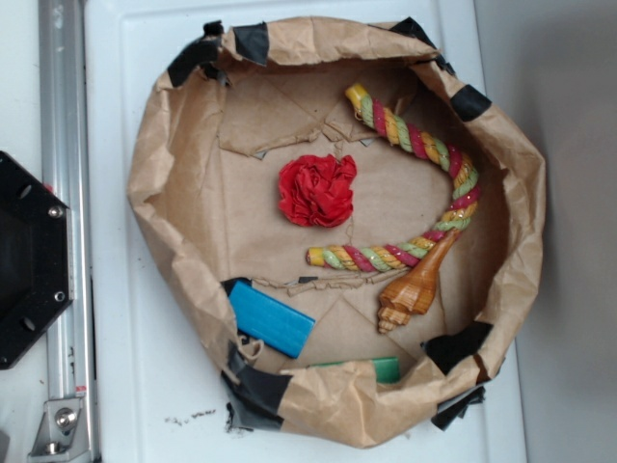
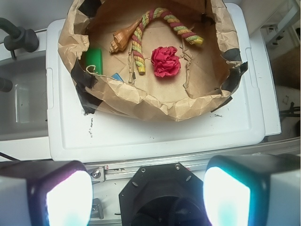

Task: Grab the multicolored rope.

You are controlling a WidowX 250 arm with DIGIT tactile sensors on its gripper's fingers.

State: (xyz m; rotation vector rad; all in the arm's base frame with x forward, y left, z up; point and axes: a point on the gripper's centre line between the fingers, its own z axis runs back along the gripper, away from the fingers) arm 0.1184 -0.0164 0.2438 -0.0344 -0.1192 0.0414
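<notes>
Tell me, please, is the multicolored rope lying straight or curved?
Curved: the multicolored rope bends in an arc inside the paper-lined basket, one end near the seashell.

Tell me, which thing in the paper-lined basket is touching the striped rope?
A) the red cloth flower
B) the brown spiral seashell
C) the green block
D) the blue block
B: the seashell lies right against the lower bend of the multicolored rope, while the red flower, blue block and green block all sit apart from it.
</notes>
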